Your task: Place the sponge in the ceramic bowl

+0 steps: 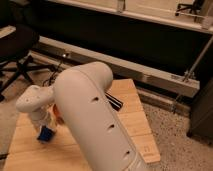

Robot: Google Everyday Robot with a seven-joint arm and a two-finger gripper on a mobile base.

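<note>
The sponge (46,133) is a small blue pad on the wooden table (130,125), near its left side. My gripper (43,125) hangs from the white wrist directly over the sponge and reaches down to its top. Just right of the wrist, a sliver of the orange ceramic bowl (57,116) shows. The thick white arm hides most of the bowl.
A black bar (115,102) lies on the table behind the arm. An office chair (15,50) stands on the floor at the left. A long metal rail (150,75) runs along the dark wall beyond the table, and a dark cabinet (202,115) stands at the right.
</note>
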